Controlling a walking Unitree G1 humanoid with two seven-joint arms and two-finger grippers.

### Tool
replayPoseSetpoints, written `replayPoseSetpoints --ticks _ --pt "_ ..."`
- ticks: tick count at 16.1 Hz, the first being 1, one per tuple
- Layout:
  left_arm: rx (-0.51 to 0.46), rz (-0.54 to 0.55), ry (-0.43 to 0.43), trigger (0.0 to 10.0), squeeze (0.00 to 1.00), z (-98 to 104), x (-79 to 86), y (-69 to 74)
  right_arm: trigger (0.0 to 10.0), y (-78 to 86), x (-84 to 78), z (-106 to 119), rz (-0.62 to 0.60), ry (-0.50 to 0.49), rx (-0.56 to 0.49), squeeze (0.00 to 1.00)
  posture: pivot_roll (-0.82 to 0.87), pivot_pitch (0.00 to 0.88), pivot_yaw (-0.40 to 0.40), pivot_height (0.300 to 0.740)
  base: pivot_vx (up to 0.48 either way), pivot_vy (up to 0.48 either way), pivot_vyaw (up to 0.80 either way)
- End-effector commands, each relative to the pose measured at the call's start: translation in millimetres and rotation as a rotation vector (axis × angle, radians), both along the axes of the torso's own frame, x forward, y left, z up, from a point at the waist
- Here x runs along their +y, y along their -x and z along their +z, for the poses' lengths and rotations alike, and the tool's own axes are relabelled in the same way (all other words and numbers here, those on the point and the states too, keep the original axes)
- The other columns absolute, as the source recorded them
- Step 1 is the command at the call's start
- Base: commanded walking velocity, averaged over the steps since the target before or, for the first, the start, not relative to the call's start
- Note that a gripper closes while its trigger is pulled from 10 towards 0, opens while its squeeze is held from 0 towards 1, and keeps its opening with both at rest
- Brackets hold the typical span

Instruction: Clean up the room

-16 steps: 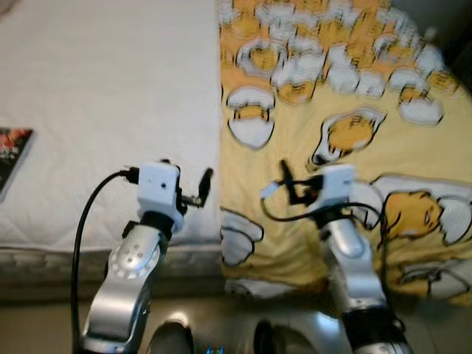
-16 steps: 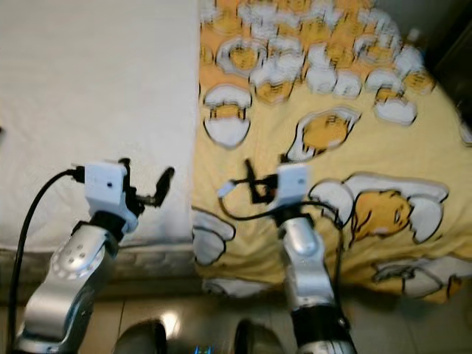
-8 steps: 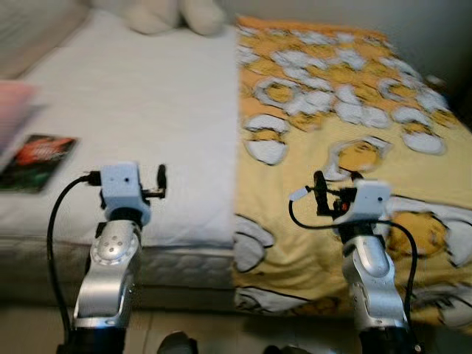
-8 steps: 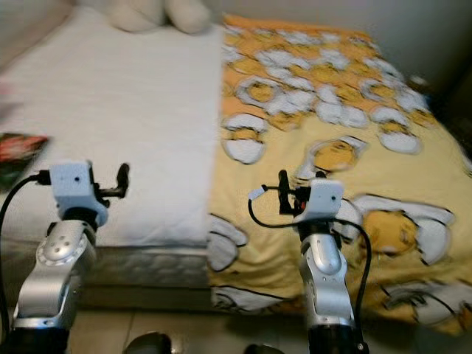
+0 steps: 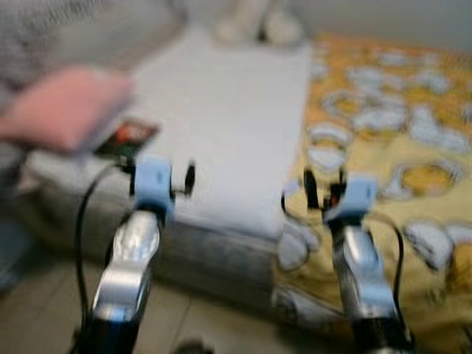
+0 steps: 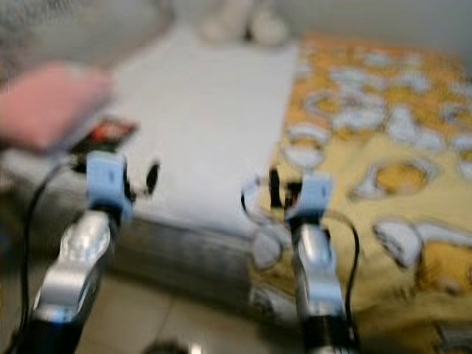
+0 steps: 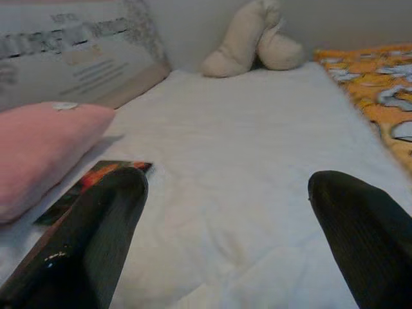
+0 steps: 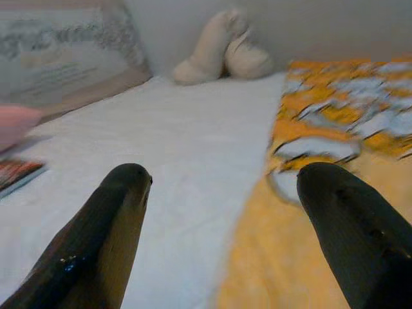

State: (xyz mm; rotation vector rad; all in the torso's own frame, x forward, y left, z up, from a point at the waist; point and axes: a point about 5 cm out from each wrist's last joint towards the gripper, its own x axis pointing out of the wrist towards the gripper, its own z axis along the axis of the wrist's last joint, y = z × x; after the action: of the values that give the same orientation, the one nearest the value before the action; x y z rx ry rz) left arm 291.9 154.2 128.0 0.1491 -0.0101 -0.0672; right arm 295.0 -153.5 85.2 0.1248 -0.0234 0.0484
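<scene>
A: On the bed before us, what do we list first?

B: One white mattress (image 7: 257,167), bare on its left half. One yellow blanket (image 5: 413,169) with a white and orange egg pattern, spread over the right half and hanging over the near edge.

A: Loose items?

B: One pink pillow (image 7: 38,151) at the left side of the mattress. One book (image 7: 90,187) with a dark red and orange cover, lying flat just beside the pillow. One cream plush toy (image 7: 254,42) at the far end, against the wall. Not loose: the headboard in a grey printed cover, along the left end.

A: And our arms?

B: Left gripper (image 7: 225,212), raised in front of the mattress edge, fingers spread wide, nothing between them; it looks over the white sheet with the book near one finger. Right gripper (image 8: 222,219), raised at the seam where sheet meets blanket, fingers likewise parted and holding nothing.

A: Picture quality?

B: Both head views are blurred; we read fine detail from the wrist views.
</scene>
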Motion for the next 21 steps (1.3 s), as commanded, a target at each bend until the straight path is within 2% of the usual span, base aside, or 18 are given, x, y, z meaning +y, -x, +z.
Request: replayPoseSetpoints --ticks 1,4,5,6,7,8,9,11,14,16,21 --pt "0.022 0.004 -0.022 10.0 0.00 -5 3.5 -0.9 10.0 -2.1 3.8 -2 0.016 -0.033 0.019 0.00 0.04 0.000 0.017 0.740 0.000 0.000 0.66" --pt "0.022 0.018 -0.024 10.0 0.00 -9 10.3 1.8 10.0 -0.3 5.4 -6 0.036 -0.038 0.028 0.00 0.04 0.000 0.006 0.740 0.000 0.000 0.60" --pt "0.021 0.084 -0.022 10.0 0.00 -11 26.4 6.0 10.0 7.6 2.3 -7 0.032 -0.026 0.022 0.00 0.04 0.000 0.001 0.740 0.000 0.000 0.59" --pt "0.021 0.084 -0.022 10.0 0.00 -11 26.4 6.0 10.0 7.6 2.3 -7 0.032 -0.026 0.022 0.00 0.04 0.000 0.001 0.740 0.000 0.000 0.59" --pt "0.035 0.123 -0.028 10.0 0.00 -14 36.4 10.2 10.0 14.4 0.1 -10 0.035 0.002 0.021 0.00 0.04 0.000 0.003 0.740 0.000 0.000 0.58" --pt "0.073 0.188 -0.015 10.0 0.00 -22 50.5 23.4 10.0 26.0 -5.1 -19 0.045 0.028 0.044 0.00 0.04 0.000 0.005 0.740 0.000 0.000 0.58" --pt "0.092 0.202 -0.005 10.0 0.00 -25 52.5 27.8 10.0 28.1 -6.5 -21 0.048 0.031 0.051 0.00 0.04 0.000 0.007 0.740 0.000 0.000 0.57" --pt "0.117 0.214 0.017 10.0 0.00 -29 51.5 30.9 10.0 27.3 -7.2 -22 0.051 0.028 0.057 0.00 0.04 0.000 0.007 0.740 0.000 0.000 0.57" --pt "0.085 0.194 0.034 10.0 0.00 -22 39.3 24.4 10.0 23.9 1.1 -19 0.101 0.018 0.062 0.00 0.04 0.000 -0.008 0.740 0.000 0.000 0.55" --pt "0.081 0.168 0.006 10.0 0.00 -21 33.0 25.7 10.0 24.4 2.3 -19 0.116 0.004 0.069 0.00 0.04 0.000 -0.012 0.740 0.000 0.000 0.52" --pt "0.082 0.119 -0.001 10.0 0.00 -21 24.5 27.4 10.0 19.2 -0.9 -18 0.122 0.001 0.070 0.00 0.05 0.000 -0.012 0.740 0.000 0.000 0.52"
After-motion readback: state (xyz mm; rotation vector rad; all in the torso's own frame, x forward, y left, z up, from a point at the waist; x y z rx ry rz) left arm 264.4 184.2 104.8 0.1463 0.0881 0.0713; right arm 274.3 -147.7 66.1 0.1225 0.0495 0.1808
